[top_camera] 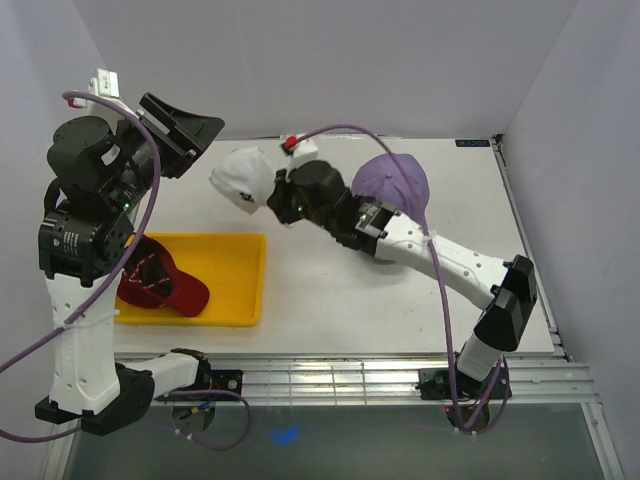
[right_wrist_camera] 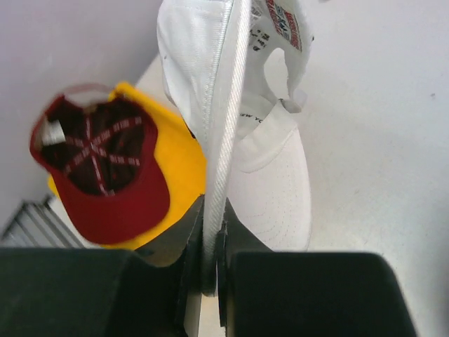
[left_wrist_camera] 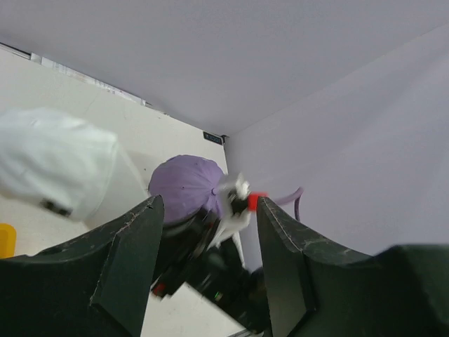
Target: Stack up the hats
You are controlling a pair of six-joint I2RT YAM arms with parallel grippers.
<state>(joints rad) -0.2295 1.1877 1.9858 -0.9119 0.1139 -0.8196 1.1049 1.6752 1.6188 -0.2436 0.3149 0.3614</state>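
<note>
**A:** What is the biggest thing in the top view?

**B:** The white bench point(top_camera: 330, 290), which fills the middle of the frame. On its lower left sits a yellow tray point(top_camera: 240, 290).

**A:** And the hats?

**B:** There are three. The purple cap point(top_camera: 392, 180) sits crown up on the bench, upper right of centre, just behind the right arm. The arm covers part of it, so I cannot tell which way its brim points. The white cap point(top_camera: 243, 178) is upper left of centre, touching the right hand point(top_camera: 272, 195) on that hand's left side. The red cap point(top_camera: 160, 282) lies in the tray at the left edge with its inside facing up. Its long axis runs from upper left to lower right, and the brim is at the lower right end.

**A:** Is the right hand holding the white cap?

**B:** Yes. In the right wrist view, the two fingers are pinched closed on a thin edge of its fabric. The cap stretches straight up the frame from them, so its long axis is vertical there. The strap opening is at the upper right.

**A:** And the left hand?

**B:** The left hand point(top_camera: 195, 140) is raised in the upper left, well apart from every cap. Its fingers point(left_wrist_camera: 133, 260) are spread wide, with nothing between them.
</note>
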